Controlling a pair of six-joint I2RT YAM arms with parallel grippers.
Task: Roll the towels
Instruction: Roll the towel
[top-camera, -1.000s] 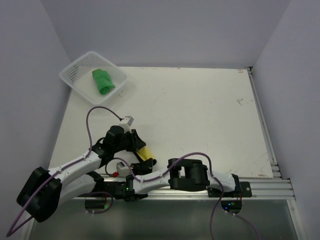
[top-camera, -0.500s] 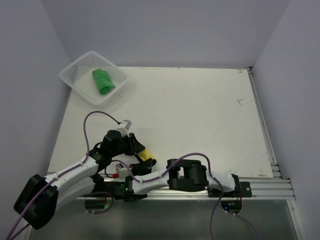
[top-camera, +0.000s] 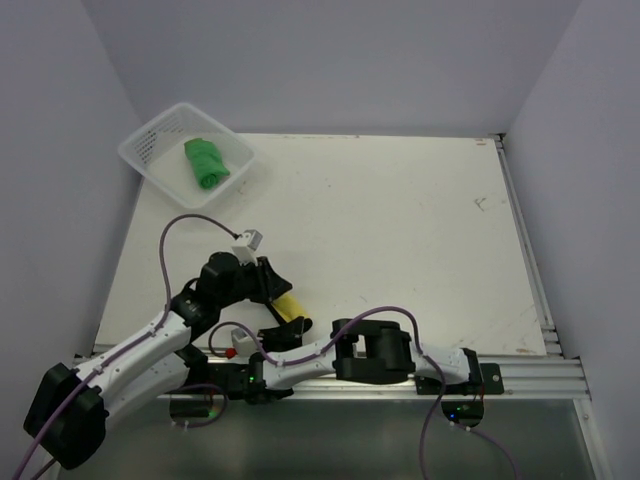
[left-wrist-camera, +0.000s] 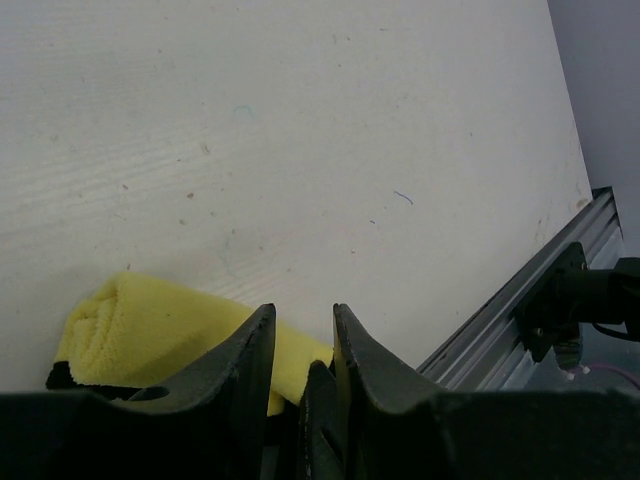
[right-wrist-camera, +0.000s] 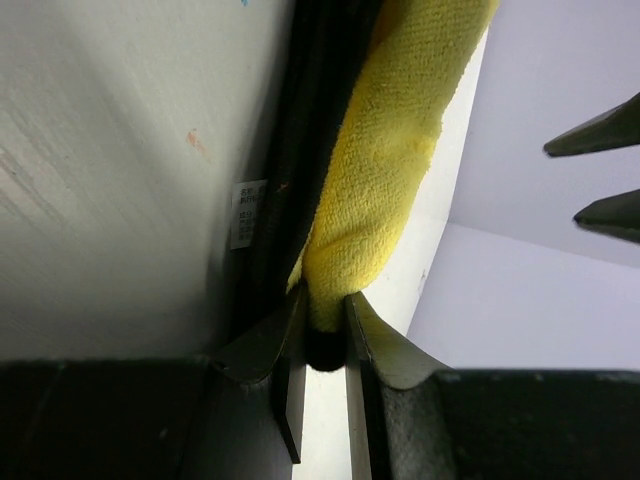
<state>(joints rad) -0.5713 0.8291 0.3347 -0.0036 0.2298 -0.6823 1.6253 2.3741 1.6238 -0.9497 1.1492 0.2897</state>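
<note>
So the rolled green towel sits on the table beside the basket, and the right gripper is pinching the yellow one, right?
Not quite. The green towel lies inside the basket, not on the table beside it; the top view shows this. The rest stands: the right gripper is pinching the yellow towel.

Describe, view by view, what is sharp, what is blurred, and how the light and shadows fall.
Top external view: soft, even light, all sharp, the green towel crisp in the basket, hardly any shadow. Left wrist view: table grain and yellow towel in focus, left fingers dark, soft-edged silhouettes. Right wrist view: towel weave sharp, right fingers underlit, table beside them soft.
</note>
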